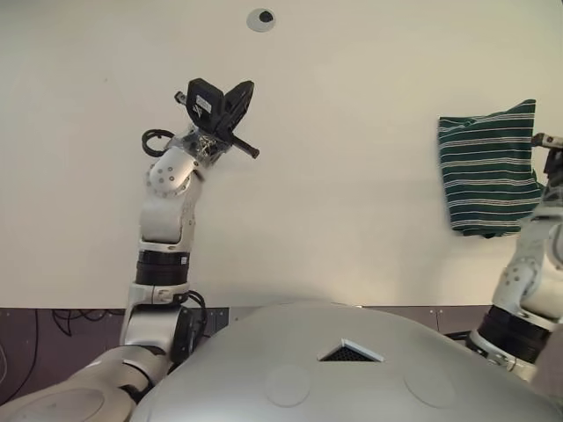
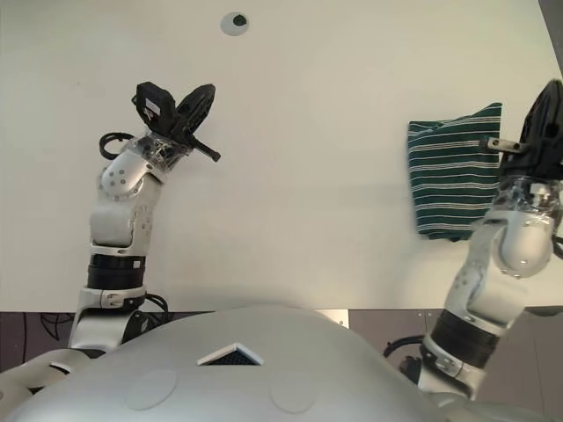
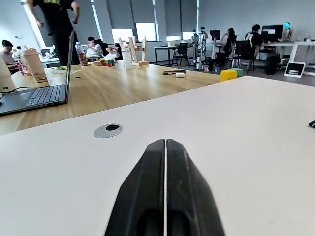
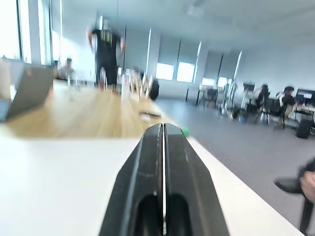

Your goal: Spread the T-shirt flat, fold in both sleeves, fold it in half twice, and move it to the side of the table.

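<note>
Head view: the T-shirt (image 1: 488,167) lies folded small at the right side of the table (image 1: 352,229). I judge we're on the last step, and next I only need to draw both arms clear. Left wrist view: my left gripper (image 3: 165,143) is pressed together on nothing. A cup (image 3: 33,64) stands on the desk behind, contents hidden. Right wrist view: my right gripper (image 4: 162,127) is fingers together too, empty.
</note>
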You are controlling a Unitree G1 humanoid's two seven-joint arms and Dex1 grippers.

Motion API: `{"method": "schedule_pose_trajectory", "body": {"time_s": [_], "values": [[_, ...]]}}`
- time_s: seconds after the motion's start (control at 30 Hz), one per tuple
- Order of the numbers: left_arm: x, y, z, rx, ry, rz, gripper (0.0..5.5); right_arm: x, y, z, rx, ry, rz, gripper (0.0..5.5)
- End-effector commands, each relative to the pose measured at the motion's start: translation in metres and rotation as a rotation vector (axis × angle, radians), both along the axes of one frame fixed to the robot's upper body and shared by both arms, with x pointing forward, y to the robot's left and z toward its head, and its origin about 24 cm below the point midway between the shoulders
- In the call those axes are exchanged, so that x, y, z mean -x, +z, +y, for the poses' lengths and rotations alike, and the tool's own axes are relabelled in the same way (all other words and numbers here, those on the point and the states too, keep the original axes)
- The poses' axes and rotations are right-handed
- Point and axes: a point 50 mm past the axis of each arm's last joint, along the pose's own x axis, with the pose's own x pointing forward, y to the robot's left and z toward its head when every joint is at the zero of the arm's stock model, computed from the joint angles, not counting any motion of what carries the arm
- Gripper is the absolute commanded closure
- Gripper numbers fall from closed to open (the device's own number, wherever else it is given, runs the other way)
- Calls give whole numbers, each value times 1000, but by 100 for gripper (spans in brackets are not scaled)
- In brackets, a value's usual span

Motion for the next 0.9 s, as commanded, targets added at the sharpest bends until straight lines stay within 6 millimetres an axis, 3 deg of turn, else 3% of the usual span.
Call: {"method": "schedule_pose_trajectory", "body": {"time_s": [0.03,0.1,0.17,0.3,0.6,0.9], "values": [[8,-11,6,67,132,16,550,-6,-13,40,-60,91,-15,546],[10,-14,12,97,186,16,550,-9,-30,49,-197,120,42,546],[7,-21,22,-1,215,-15,550,-11,-41,56,-172,133,83,546],[8,-18,40,-82,247,-94,550,-10,-37,52,-99,81,79,546],[40,4,51,-123,270,-187,550,19,-33,54,-19,67,184,546],[52,15,70,-183,309,-181,550,28,-38,49,-138,14,327,546]]}}
